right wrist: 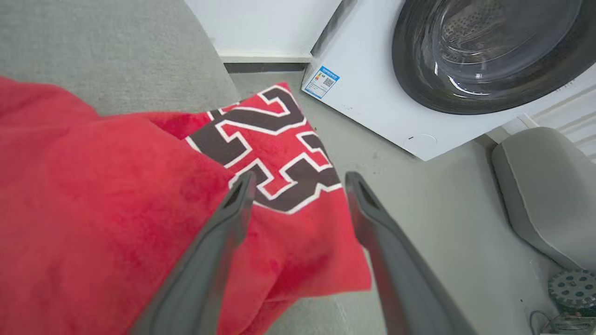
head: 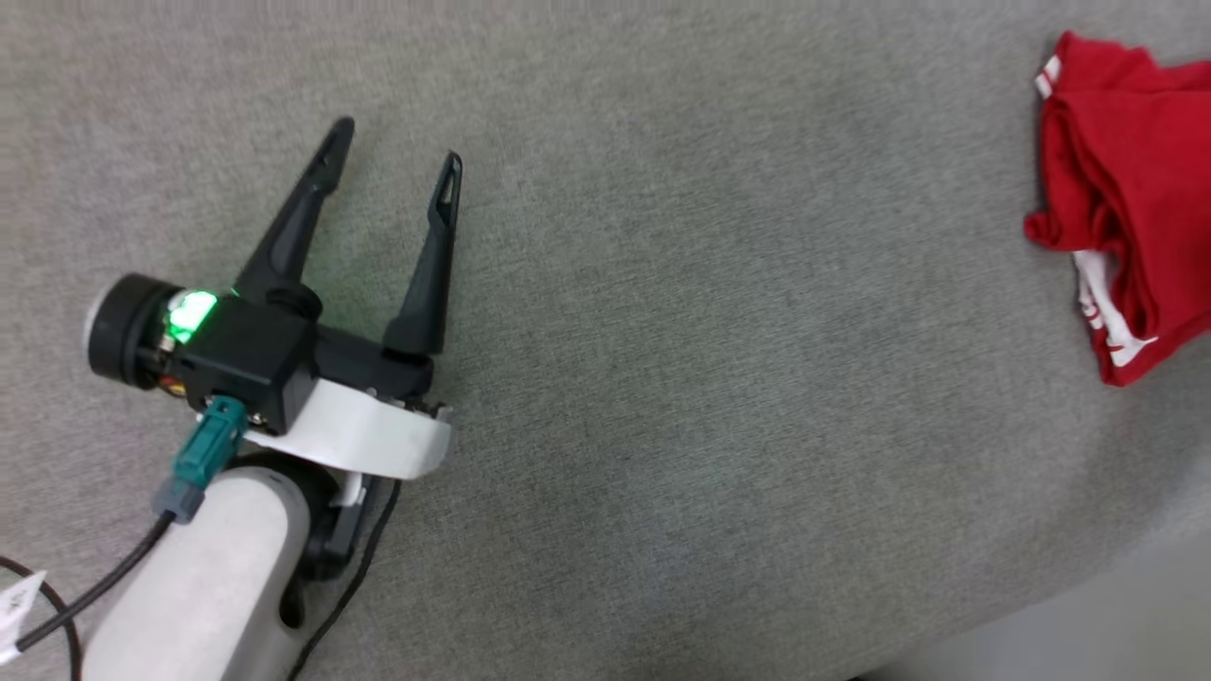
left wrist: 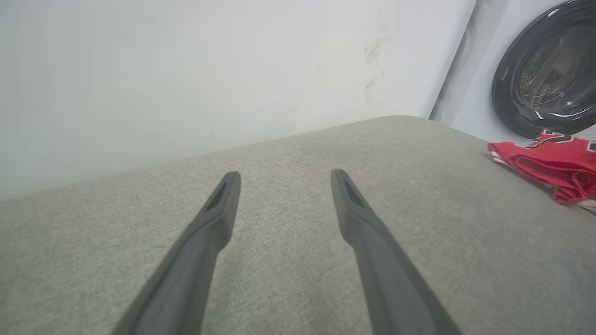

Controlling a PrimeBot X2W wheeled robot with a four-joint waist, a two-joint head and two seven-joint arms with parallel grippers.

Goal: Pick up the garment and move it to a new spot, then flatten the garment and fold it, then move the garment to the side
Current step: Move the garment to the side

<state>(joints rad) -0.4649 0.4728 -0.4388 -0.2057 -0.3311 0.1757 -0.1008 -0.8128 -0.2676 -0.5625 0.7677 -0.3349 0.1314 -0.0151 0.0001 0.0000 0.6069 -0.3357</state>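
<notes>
Here, crumpled red garment (right wrist: 93, 209), black white-outlined 23

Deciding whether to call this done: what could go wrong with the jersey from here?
1. The garment lies at the edge of the grey surface, its numbered part seemingly out over the floor: it may slide off.
2. The open right gripper hangs close above it and could snag cloth when lifting.

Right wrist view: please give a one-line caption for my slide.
Open right gripper over the red garment, with a washing machine beyond.
</notes>
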